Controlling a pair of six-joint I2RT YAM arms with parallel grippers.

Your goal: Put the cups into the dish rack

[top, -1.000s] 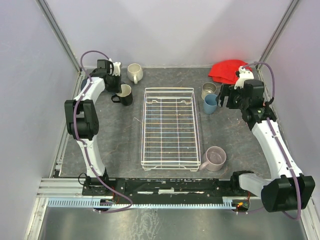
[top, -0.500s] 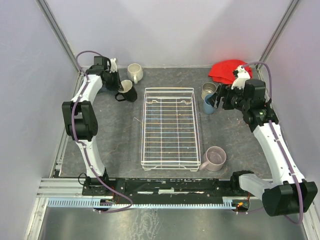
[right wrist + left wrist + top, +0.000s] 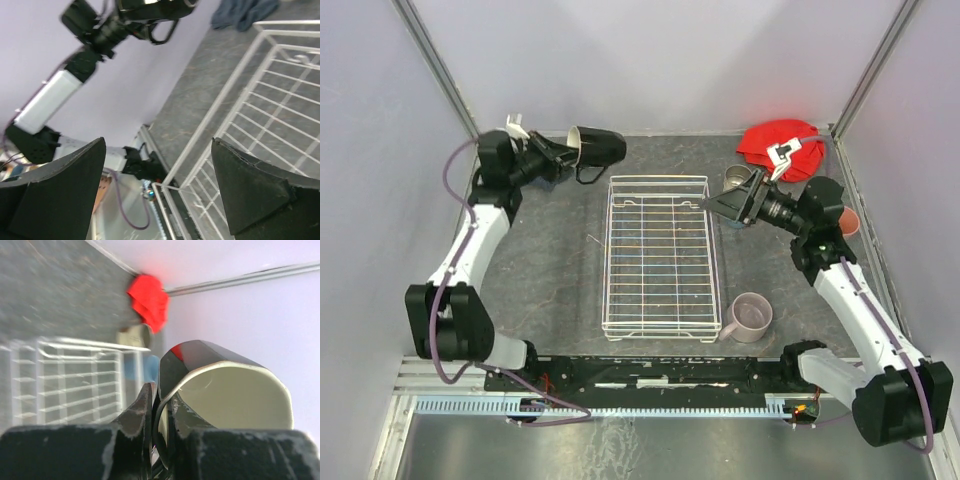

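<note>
My left gripper [image 3: 563, 152] is shut on the rim of the black mug [image 3: 599, 147] and holds it on its side in the air, left of the white dish rack's [image 3: 612, 258] far corner. In the left wrist view the fingers [image 3: 142, 407] pinch the mug's wall [image 3: 200, 360], and its cream inside faces the camera. My right gripper [image 3: 724, 206] is open and empty over the rack's far right corner [image 3: 280, 112]. The steel tumbler [image 3: 735, 177] stands behind it. The salmon-orange tumbler [image 3: 851, 222] is by the right arm. The mauve mug [image 3: 752, 316] stands at the rack's near right. The cream mug and blue tumbler are mostly hidden.
A red cloth [image 3: 775, 140] lies in the far right corner. A dark blue cloth [image 3: 242, 12] shows beyond the rack in the right wrist view. Walls close in the table on the left, right and far sides.
My left arm has lifted the black mug off the table and tipped it on its side. My right gripper has swung up and left from the blue tumbler to the rack's corner.
</note>
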